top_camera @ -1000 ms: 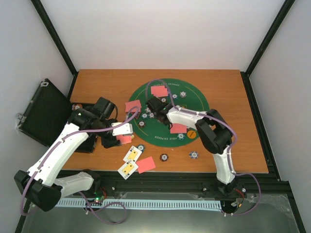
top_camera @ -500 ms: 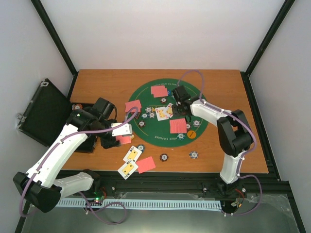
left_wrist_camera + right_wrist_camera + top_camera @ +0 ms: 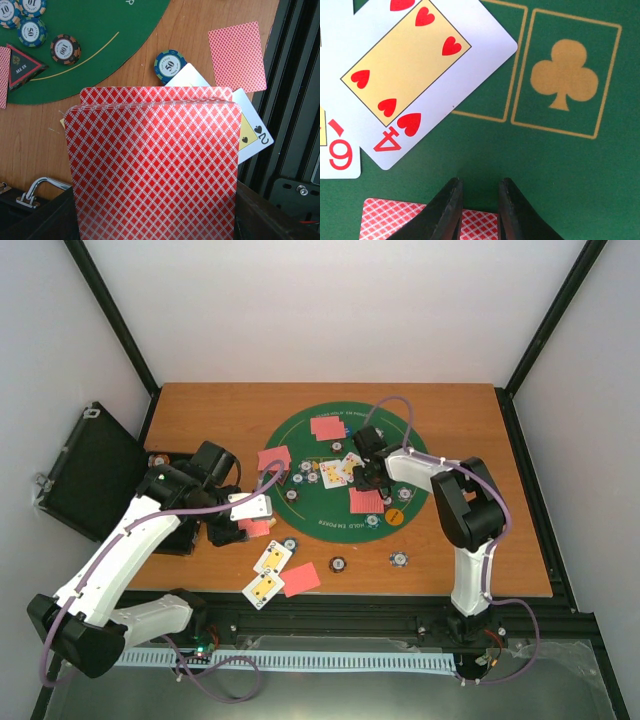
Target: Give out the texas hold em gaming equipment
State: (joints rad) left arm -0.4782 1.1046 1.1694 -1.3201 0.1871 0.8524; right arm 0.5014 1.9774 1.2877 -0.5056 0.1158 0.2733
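Note:
My left gripper (image 3: 243, 520) hangs over the bare wood left of the green mat (image 3: 300, 445), shut on a deck of red-backed cards (image 3: 155, 165) that hides its fingers in the left wrist view. My right gripper (image 3: 480, 187) stands low over the mat's middle, its jaws narrowly apart. A face-up four of hearts (image 3: 415, 70) lies just ahead of it, and a face-down card (image 3: 385, 220) lies under its fingers. Striped chips (image 3: 65, 48) and a black triangle marker (image 3: 22, 70) sit on the mat's near left edge.
Face-down cards lie on the mat (image 3: 327, 426) and at its left edge (image 3: 274, 458). Off the mat near the front edge are two face-up cards (image 3: 272, 558), a red-backed card (image 3: 301, 578) and loose chips (image 3: 339, 565). The open black case (image 3: 90, 472) stands far left.
My right gripper shifted a little to the right over the mat and came down lower, its jaws narrowing. Face-up cards now show on the mat. The left arm has not moved.

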